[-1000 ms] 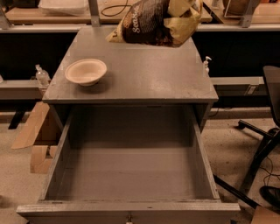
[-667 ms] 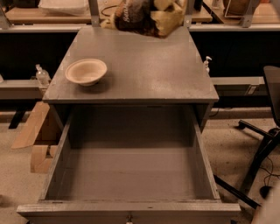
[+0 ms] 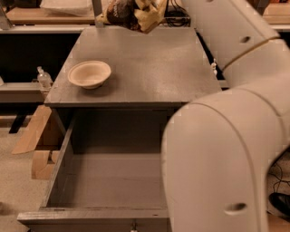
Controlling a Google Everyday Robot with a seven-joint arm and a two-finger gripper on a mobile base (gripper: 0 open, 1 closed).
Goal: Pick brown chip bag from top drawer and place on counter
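Observation:
The brown chip bag (image 3: 121,11) hangs at the top of the camera view, over the far edge of the grey counter (image 3: 149,63). My gripper (image 3: 145,13) is shut on the bag's right side, and its fingers are out of view beyond the frame's top edge. The top drawer (image 3: 97,213) is pulled fully open below the counter, and the visible part of its inside holds nothing. My white arm (image 3: 226,136) fills the right of the view and hides the drawer's right half.
A pale beige bowl (image 3: 89,74) sits on the counter's left side. Cardboard pieces (image 3: 34,131) lean on the floor left of the drawer. A small bottle (image 3: 44,78) stands on a left shelf. A wooden bench (image 3: 27,14) runs behind the counter.
The gripper has carried the bag farther back and to the left over the counter's far edge. My arm has swung into the right foreground.

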